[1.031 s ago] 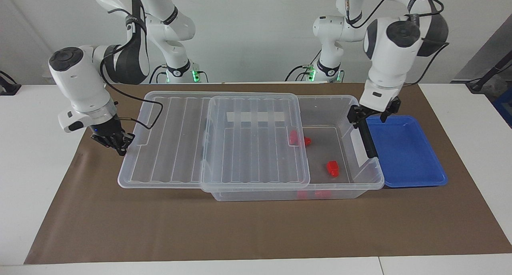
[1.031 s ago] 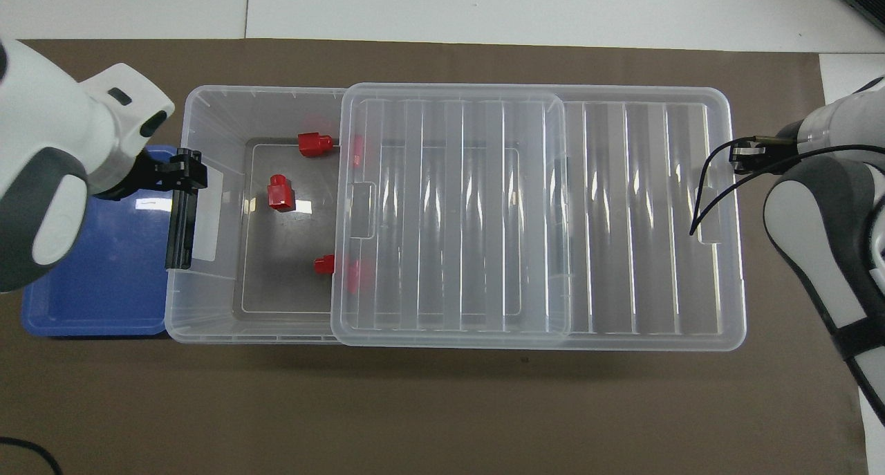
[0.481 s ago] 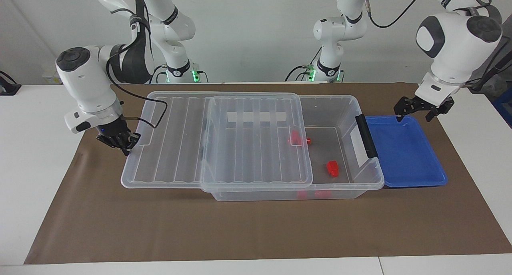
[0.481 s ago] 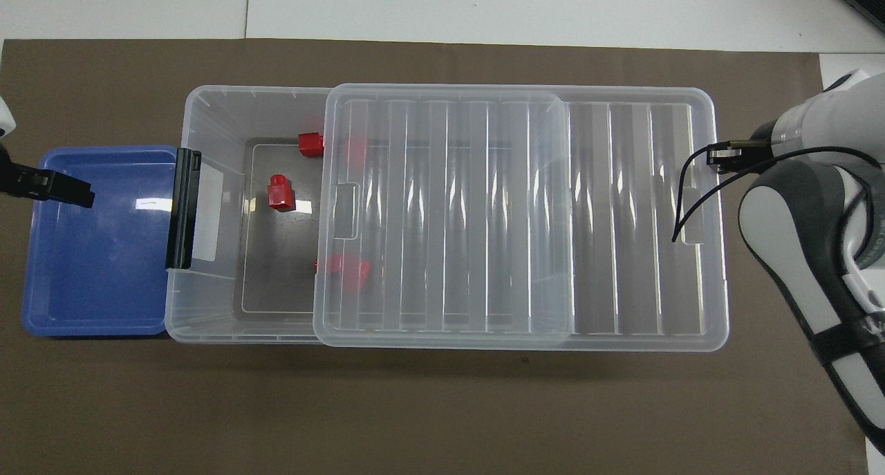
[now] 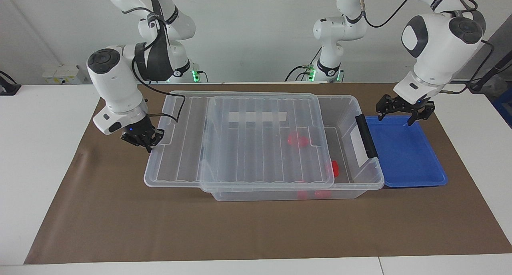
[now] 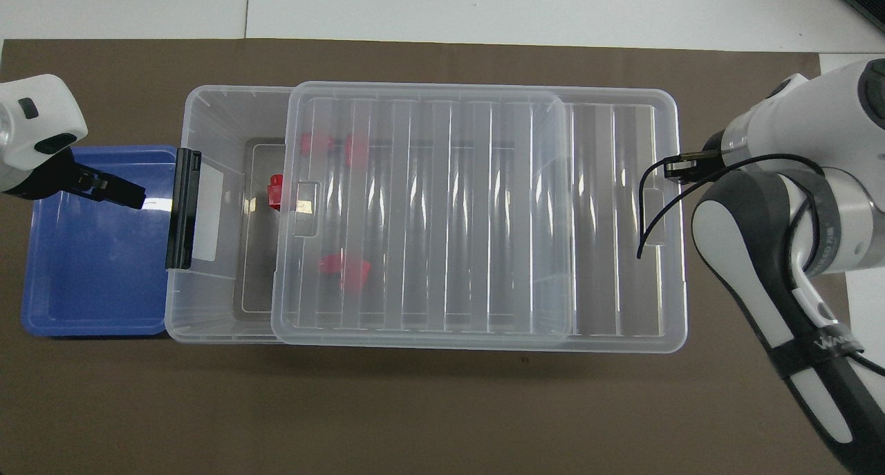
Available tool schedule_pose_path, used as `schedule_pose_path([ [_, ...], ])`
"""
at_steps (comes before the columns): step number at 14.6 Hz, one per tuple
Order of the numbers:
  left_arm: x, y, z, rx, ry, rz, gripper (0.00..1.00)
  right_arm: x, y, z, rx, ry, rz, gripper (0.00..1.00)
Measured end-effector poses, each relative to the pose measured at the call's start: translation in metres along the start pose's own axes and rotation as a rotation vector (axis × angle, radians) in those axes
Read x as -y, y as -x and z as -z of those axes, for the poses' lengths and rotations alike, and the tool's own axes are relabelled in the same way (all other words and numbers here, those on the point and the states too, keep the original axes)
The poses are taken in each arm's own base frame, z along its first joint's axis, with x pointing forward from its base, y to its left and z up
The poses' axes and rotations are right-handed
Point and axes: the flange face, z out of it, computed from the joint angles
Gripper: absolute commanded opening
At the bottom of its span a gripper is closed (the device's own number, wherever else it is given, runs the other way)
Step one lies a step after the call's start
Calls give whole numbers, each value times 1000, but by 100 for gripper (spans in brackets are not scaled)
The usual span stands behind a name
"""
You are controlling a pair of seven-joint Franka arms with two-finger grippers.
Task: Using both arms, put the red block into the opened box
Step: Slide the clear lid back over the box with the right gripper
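My right hand (image 5: 143,141) is clamped tight, fingertips together, on the edge of the ribbed see-through lid (image 5: 256,139) at the right arm's end of the box (image 5: 362,179). Both views show that grip; from overhead I see my black fingertips and a cable crossing the lid's rim. My left hand (image 5: 403,111) hangs with its fingers spread wide and nothing in them over the blue tray (image 5: 404,155), which sits just beside the box at the left arm's end.

The lid covers most of the box, leaving a strip uncovered at the black latch (image 6: 182,219). One red block (image 6: 275,190) lies on the box floor, half under the lid's edge; the overhead view shows its short stub clearly. Four more red blocks (image 6: 343,266) show only as blurred red patches through the ribbed plastic.

The box is clear, smooth plastic with rounded corners and a white label strip. The tray is shallow, glossy and rectangular. All of it rests on a matte brown mat (image 5: 240,231) over the white bench (image 5: 36,155).
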Motion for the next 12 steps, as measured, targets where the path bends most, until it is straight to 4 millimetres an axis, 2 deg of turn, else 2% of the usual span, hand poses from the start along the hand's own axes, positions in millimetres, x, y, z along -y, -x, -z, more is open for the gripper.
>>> schedule_pose_path([
  [6,-10,18,44,-68,-17,-5,100,42,6,0,19,-3,69,0],
  [12,-7,23,45,-69,-18,2,100,75,14,-1,29,-5,125,0],
])
